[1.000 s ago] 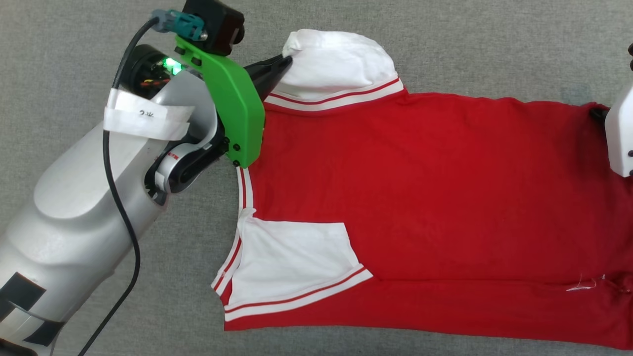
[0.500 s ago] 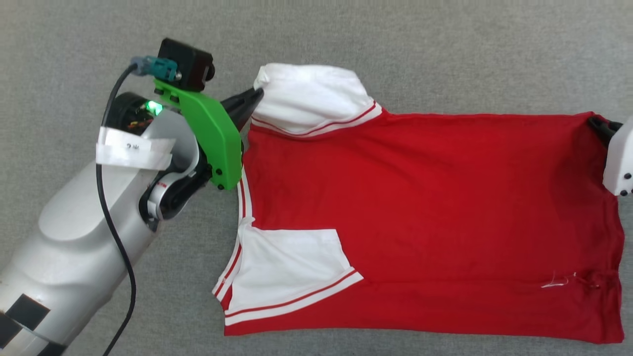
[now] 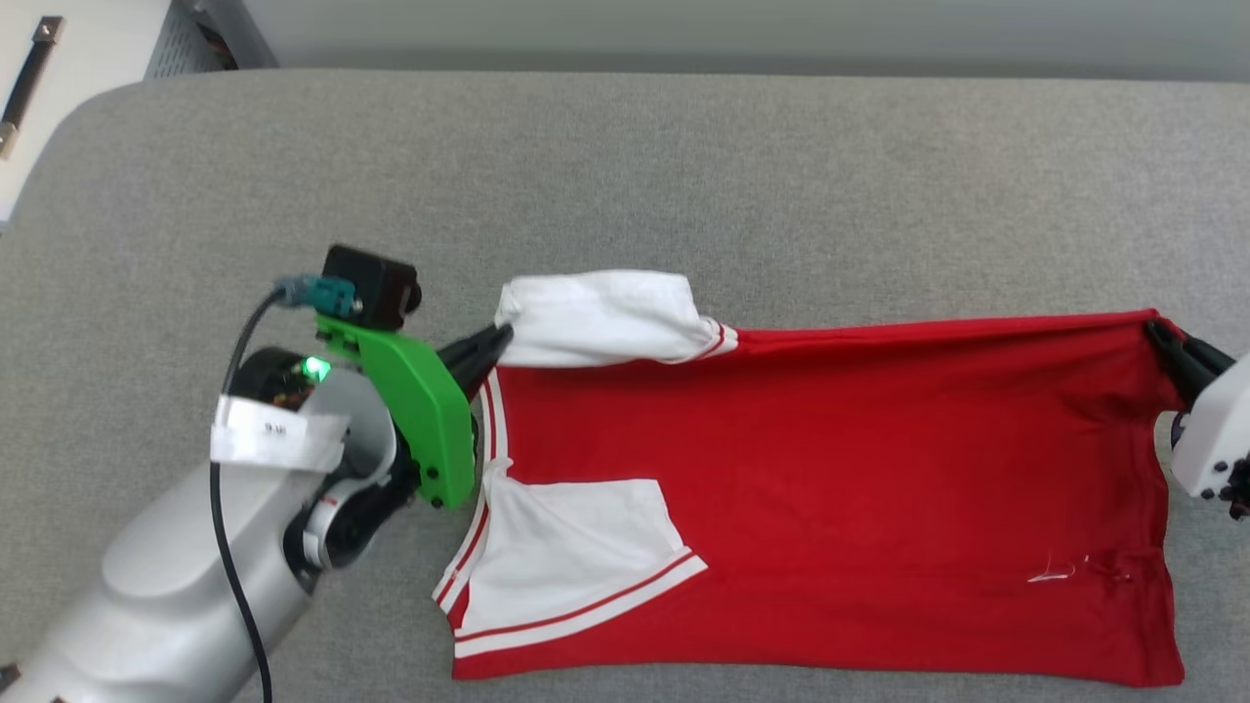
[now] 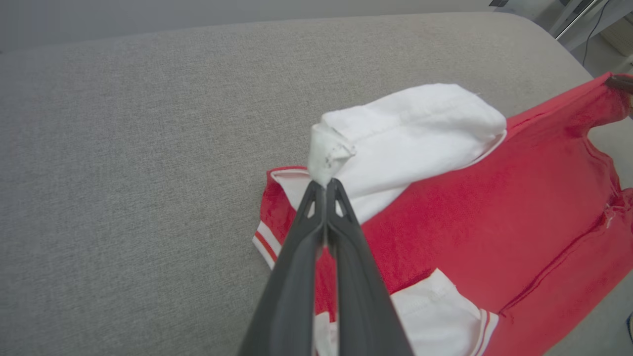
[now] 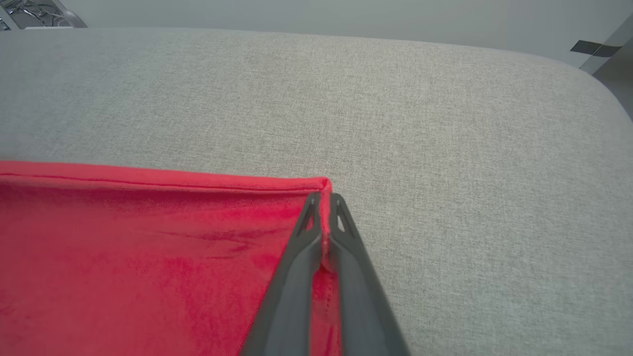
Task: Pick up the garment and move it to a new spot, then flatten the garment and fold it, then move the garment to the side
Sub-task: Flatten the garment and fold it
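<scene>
The garment [image 3: 830,469], a red shirt with white striped-trim sleeves, lies stretched lengthwise on the grey cushion, plain side up. My left gripper [image 3: 500,335] is shut on the tip of the far white sleeve [image 4: 405,133], pinched between the fingertips [image 4: 324,187]. My right gripper [image 3: 1157,332] is shut on the far hem corner [image 5: 324,185] at the right end. The far edge hangs lifted and taut between the two grippers. The near white sleeve [image 3: 576,547] lies folded onto the red body.
The grey cushion [image 3: 684,176] has bare room behind the garment and to its left. Its rounded left corner meets a white box with a black handle [image 3: 195,29] at the top left. The back edge borders a grey wall.
The head camera has tilted up, so the whole scene sits lower. Both grippers have drawn the garment's far edge toward me and up; the far sleeve now looks flatter.
</scene>
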### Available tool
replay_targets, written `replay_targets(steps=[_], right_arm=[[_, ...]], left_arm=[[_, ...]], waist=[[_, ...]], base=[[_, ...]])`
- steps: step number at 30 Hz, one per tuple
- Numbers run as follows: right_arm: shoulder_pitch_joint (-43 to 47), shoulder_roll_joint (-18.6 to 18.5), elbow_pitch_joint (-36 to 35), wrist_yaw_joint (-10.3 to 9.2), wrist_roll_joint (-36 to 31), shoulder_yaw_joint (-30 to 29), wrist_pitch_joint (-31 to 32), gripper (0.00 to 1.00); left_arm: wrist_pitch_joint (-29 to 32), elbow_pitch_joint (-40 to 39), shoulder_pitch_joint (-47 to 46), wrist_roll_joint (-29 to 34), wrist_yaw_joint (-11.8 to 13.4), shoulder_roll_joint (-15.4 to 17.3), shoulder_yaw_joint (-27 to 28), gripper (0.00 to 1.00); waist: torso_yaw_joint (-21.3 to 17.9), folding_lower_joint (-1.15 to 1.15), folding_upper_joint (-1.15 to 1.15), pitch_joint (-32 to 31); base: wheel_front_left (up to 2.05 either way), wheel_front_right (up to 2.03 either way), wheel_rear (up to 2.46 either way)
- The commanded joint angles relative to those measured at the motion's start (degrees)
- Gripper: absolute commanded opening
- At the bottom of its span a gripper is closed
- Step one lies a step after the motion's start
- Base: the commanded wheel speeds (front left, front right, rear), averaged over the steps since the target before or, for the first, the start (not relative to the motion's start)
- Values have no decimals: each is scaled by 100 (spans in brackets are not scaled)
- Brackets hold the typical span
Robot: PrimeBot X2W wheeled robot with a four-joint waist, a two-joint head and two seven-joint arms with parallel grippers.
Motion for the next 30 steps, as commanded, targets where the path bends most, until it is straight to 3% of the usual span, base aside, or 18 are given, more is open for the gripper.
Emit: replay_targets(steps=[1, 14, 22, 30], right_arm=[[170, -3, -64, -6, 50, -67, -148, 0], [1771, -195, -877, -6, 531, -229, -543, 0], [2390, -462, -1329, -6, 535, -83, -256, 0], [2517, -697, -1467, -6, 189, 88, -87, 0]], left_arm=[[-53, -78, 217, -25, 75, 52, -17, 0], [-192, -711, 1407, -210, 469, 307, -257, 0], [-8, -758, 1732, -82, 459, 518, -582, 0], [-35, -365, 1730, 49, 308, 365, -771, 0]], waist=[[30, 0, 0, -205], [172, 0, 0, -492], [131, 0, 0, -442], [76, 0, 0, -303]], base=[[0, 0, 0], [0, 0, 0], [0, 0, 0], [0, 0, 0]])
